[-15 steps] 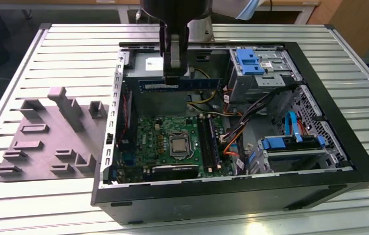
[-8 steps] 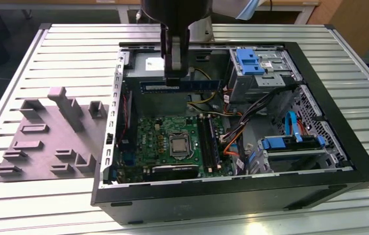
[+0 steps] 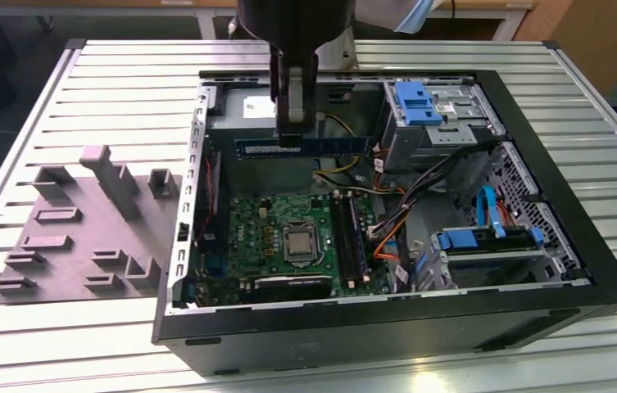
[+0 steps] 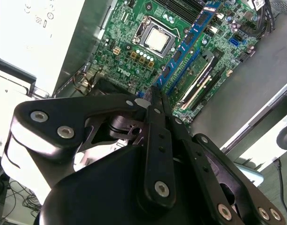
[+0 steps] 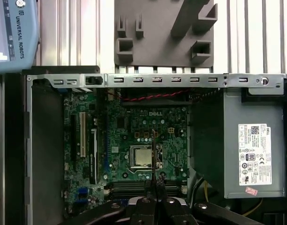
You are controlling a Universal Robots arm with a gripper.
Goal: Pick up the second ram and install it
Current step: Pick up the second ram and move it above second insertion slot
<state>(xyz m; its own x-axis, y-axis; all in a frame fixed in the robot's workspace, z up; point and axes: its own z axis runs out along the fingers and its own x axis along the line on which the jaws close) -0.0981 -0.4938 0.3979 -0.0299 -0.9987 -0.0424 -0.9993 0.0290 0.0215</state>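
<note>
My gripper [image 3: 289,137] hangs over the back part of the open computer case [image 3: 570,246], shut on the second ram [image 3: 330,146]. The ram is a slim blue-edged stick held level above the motherboard [image 3: 253,229]. In the second wrist view the stick [image 4: 186,41] runs out from between the shut fingers [image 4: 155,117], its black chips showing, over the board between the processor and the expansion slots [image 4: 200,77], where a green card sits. In the first wrist view the ram shows edge-on as a thin dark line [image 5: 153,154] rising from the gripper [image 5: 155,183] across the silver processor [image 5: 141,156].
A pale grey moulded tray [image 3: 89,237] with upright blocks lies on the slatted table at the exterior view's left of the case. Inside the case are a power supply [image 5: 249,145], cable bundles [image 3: 396,217] and blue drive brackets [image 3: 472,239].
</note>
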